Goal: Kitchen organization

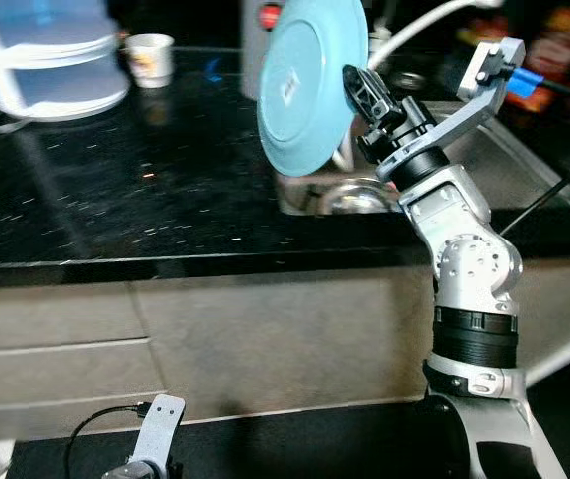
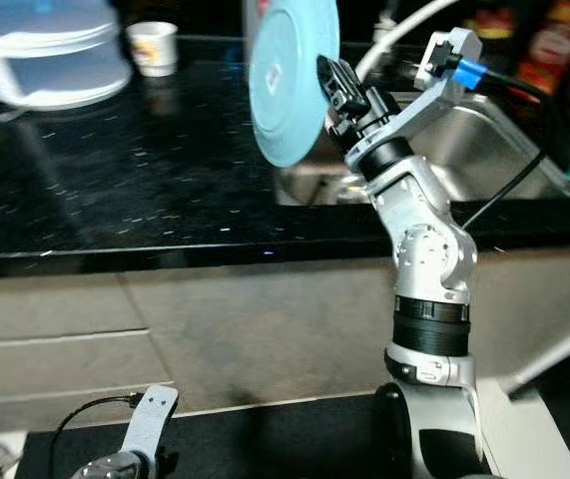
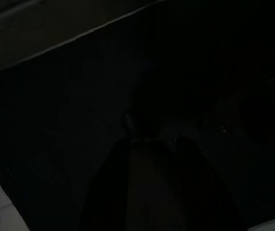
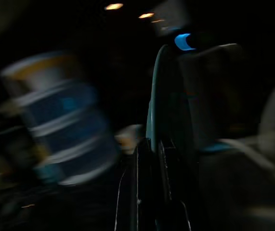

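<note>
A light blue plate (image 1: 309, 85) is held up on edge above the left rim of the steel sink (image 1: 349, 195), its underside with a white sticker facing me. My right gripper (image 1: 356, 88) is shut on the plate's right rim; in the right wrist view the plate's edge (image 4: 157, 96) runs between the black fingers (image 4: 144, 183). My left arm (image 1: 155, 439) hangs low in front of the cabinet. The left wrist view is very dark, with only the outline of the fingers (image 3: 127, 183).
A black speckled counter (image 1: 135, 190) runs across the view. A stacked clear container (image 1: 50, 55) stands at the back left, with a small white cup (image 1: 151, 58) beside it. A curved white hose runs down into the sink. Bottles (image 1: 554, 40) stand at the back right.
</note>
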{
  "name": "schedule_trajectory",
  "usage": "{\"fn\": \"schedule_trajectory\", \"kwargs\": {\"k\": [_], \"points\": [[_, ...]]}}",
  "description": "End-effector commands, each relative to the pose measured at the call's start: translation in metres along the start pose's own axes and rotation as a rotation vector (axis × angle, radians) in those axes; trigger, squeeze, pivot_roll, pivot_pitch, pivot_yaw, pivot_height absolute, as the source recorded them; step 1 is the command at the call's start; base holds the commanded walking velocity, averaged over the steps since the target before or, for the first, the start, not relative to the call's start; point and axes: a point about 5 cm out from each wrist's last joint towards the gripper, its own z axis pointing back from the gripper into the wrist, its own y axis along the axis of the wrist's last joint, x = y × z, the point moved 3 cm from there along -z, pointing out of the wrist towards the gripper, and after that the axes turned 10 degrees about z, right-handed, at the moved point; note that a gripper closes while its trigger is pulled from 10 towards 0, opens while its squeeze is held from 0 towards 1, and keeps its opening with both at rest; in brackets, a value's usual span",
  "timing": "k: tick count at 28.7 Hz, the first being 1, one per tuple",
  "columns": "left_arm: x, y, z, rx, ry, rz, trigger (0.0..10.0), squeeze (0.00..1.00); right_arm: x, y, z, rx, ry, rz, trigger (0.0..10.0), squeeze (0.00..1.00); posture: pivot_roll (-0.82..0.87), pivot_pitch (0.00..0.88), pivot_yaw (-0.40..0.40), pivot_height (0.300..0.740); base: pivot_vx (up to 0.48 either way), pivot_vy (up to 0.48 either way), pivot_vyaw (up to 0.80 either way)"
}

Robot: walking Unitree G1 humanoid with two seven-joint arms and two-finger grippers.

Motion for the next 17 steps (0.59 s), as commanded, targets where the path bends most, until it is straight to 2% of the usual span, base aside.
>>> {"fn": "schedule_trajectory", "kwargs": {"k": [1, 2, 3, 4, 5, 6, 8, 10, 11, 16, 17], "points": [[-0.002, -0.006, 0.001, -0.015, 0.005, -0.001, 10.0, 0.00, -0.001, 0.005, -0.004, 0.015, -0.012, 0.047, 10.0, 0.00, 0.07, 0.075, -0.045, 0.740, 0.000, 0.000, -0.80], [-0.002, -0.006, 0.001, -0.015, 0.007, -0.005, 10.0, 0.00, 0.001, 0.003, -0.004, -0.002, -0.031, 0.090, 10.0, 0.00, 0.06, 0.069, -0.047, 0.740, 0.000, 0.000, -0.80], [-0.002, -0.006, 0.001, -0.017, 0.009, -0.015, 10.0, 0.00, 0.007, -0.002, -0.005, -0.041, -0.072, 0.199, 10.0, 0.00, 0.06, 0.066, -0.047, 0.740, 0.000, 0.000, -0.80], [-0.002, -0.006, 0.001, -0.018, 0.008, -0.015, 10.0, 0.00, 0.009, -0.005, -0.006, -0.055, -0.095, 0.239, 10.0, 0.00, 0.06, 0.066, -0.047, 0.740, 0.000, 0.000, -0.80], [-0.002, -0.006, 0.001, -0.018, 0.008, -0.015, 10.0, 0.00, 0.009, -0.005, -0.006, -0.055, -0.095, 0.239, 10.0, 0.00, 0.06, 0.066, -0.047, 0.740, 0.000, 0.000, -0.80], [-0.002, -0.006, 0.001, -0.018, 0.006, -0.016, 10.0, 0.00, 0.012, -0.009, -0.006, -0.083, -0.123, 0.332, 10.0, 0.00, 0.06, 0.065, -0.044, 0.740, 0.000, 0.000, 0.00], [-0.001, -0.006, 0.001, -0.018, 0.002, -0.017, 10.0, 0.00, 0.013, -0.015, -0.007, -0.111, -0.132, 0.384, 10.0, 0.00, 0.06, 0.063, -0.044, 0.740, 0.000, 0.000, 0.00], [-0.001, -0.006, 0.000, -0.018, 0.001, -0.022, 10.0, 0.00, 0.012, -0.018, -0.009, -0.122, -0.133, 0.397, 10.0, 0.00, 0.05, 0.062, -0.046, 0.740, 0.000, 0.000, 0.00], [0.000, -0.006, 0.000, -0.019, -0.002, -0.027, 10.0, 0.00, 0.012, -0.022, -0.013, -0.135, -0.141, 0.440, 10.0, 0.00, 0.05, 0.062, -0.050, 0.740, 0.000, 0.000, 0.00], [0.002, -0.005, 0.000, -0.013, -0.008, -0.027, 10.0, 0.00, 0.011, -0.026, -0.020, -0.150, -0.150, 0.493, 10.0, 0.00, 0.05, 0.062, -0.055, 0.740, 0.000, 0.000, 0.00], [0.003, -0.005, 0.000, -0.011, -0.011, -0.026, 10.0, 0.00, 0.009, -0.030, -0.023, -0.163, -0.140, 0.546, 10.0, 0.00, 0.04, 0.067, -0.058, 0.740, 0.000, 0.000, 0.00]]}}
